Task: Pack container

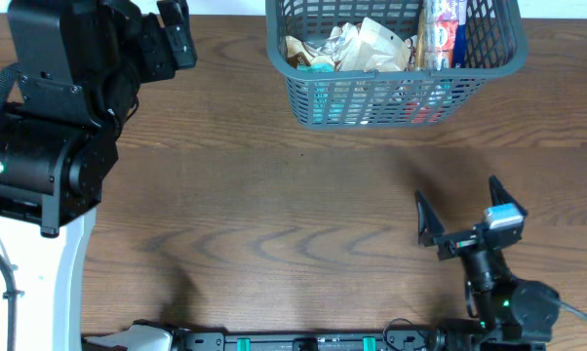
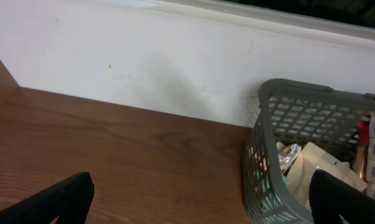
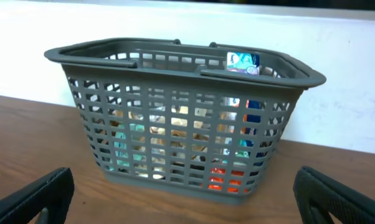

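Currently left gripper (image 2: pixel 203 205) and right gripper (image 1: pixel 455 187) both gape wide, holding nothing; container (image 1: pixel 391 97) sits apart, holding snack packets (image 1: pixel 357 44).

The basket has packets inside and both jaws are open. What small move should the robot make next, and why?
Probably draw the right gripper back a little toward rest. The container holds several packets, no loose packet shows on the table in any view, and the left gripper, like the right, stands open and empty, so nothing seems left to pick.
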Controlling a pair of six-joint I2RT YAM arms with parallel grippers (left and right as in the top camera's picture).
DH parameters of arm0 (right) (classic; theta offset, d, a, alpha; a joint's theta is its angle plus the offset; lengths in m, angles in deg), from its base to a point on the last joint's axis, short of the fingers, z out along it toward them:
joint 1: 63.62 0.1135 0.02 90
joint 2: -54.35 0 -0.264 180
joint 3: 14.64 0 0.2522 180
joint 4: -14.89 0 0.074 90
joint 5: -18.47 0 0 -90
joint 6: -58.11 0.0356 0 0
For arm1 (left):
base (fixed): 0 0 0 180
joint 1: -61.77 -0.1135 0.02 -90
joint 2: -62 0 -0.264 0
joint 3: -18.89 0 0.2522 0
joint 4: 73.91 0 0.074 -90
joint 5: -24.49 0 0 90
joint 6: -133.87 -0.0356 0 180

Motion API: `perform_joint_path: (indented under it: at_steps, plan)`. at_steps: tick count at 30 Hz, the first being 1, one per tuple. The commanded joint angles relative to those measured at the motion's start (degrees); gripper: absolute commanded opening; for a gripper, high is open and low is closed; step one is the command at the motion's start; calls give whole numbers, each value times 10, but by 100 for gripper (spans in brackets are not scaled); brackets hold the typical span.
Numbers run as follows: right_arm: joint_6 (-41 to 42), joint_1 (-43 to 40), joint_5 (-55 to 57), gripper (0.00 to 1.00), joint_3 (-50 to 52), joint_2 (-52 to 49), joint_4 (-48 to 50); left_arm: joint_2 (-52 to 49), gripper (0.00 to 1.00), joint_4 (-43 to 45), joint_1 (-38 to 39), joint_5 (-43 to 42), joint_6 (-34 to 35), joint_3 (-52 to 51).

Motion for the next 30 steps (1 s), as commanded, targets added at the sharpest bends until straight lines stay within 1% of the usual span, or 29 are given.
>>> perform_joint_path:
  at_steps: [1,5,13,30]
  plan:
    - [12,13,37,99,40,32,18,2,99,-2,-3,7,-3,1]
    - [12,22,43,99,64,49,29,2,99,-1,-3,7,-3,2]
    - [12,29,63,99,94,53,57,2,99,-1,-3,7,-3,1]
    - [12,29,93,99,105,53,62,2,99,-1,-3,7,-3,2]
